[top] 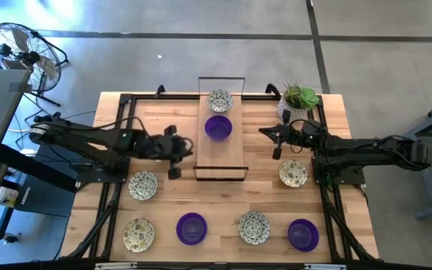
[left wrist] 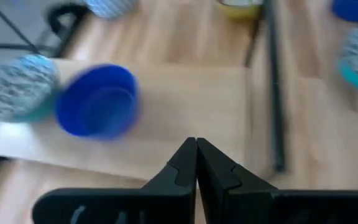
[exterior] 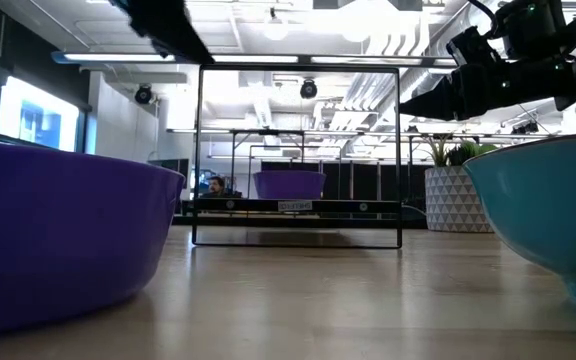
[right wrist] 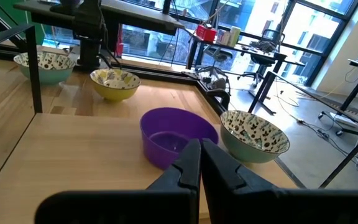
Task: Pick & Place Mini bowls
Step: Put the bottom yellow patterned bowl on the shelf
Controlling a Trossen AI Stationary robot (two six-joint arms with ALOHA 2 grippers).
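Two mini bowls sit on the wooden board (top: 231,154) inside a black wire frame: a speckled one (top: 220,100) at the far end and a purple one (top: 217,127) nearer the middle. Seven more rest on the table: speckled (top: 142,185), (top: 138,235), (top: 253,227), (top: 293,173) and purple (top: 191,228), (top: 303,234). My left gripper (left wrist: 196,155) is shut and hovers by the board's left edge (top: 188,148), holding nothing. My right gripper (right wrist: 199,158) is shut too, at the board's right side (top: 262,132), pointing at the purple bowl (right wrist: 178,140).
A white pot with a green plant (top: 300,99) stands at the far right corner, behind my right arm. The black wire frame (exterior: 298,155) rises over both ends of the board. Black rails run along the table's left and right sides.
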